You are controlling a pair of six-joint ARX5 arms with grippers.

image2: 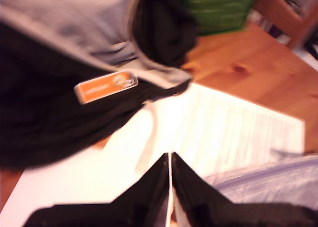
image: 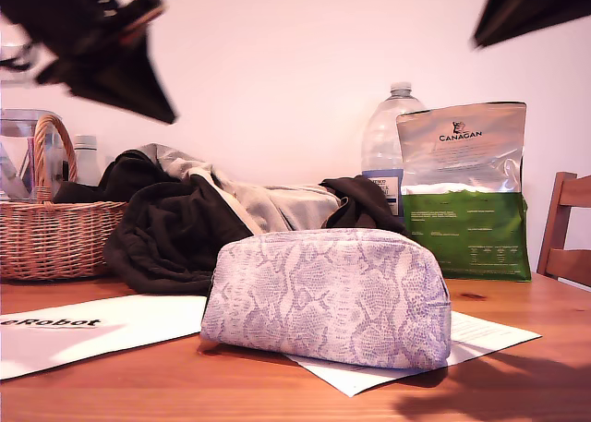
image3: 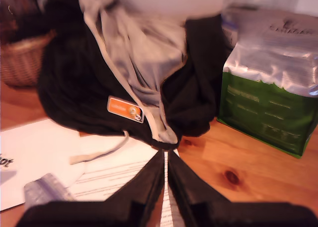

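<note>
Setting: pale wall (image: 295,53) behind a wooden table (image: 138,385), with a chair (image: 563,228) at the exterior view's right edge
Exterior view, table: a snakeskin-print pouch (image: 328,297) lies in front on a printed sheet (image: 480,334); behind it the dark jacket (image: 175,228) is heaped between a wicker basket (image: 51,237) on that view's left and a green bag (image: 466,196) with a water bottle (image: 388,136) on its right
Exterior view, above: one blurred arm (image: 102,48) hangs high at the upper left and another arm (image: 531,6) at the upper right, both well clear of everything; the left one bears my first gripper, the right one my second
First wrist view: my first gripper (image2: 170,160) hovers empty with fingers pressed together over the printed sheet; the jacket's hem, orange label (image2: 106,86) and pale cord (image2: 149,137) are near, and the pouch is just beside
Second wrist view: my second gripper (image3: 165,157) is likewise pinched together on nothing, its tips pointing at the jacket's lower edge where it meets the sheet; the green bag stands apart
Step in hand: seemingly a withdrawal, with both grippers empty
Next move calls for: both arms to keep drawing back from the cloth, clear of cord and pouch
</note>
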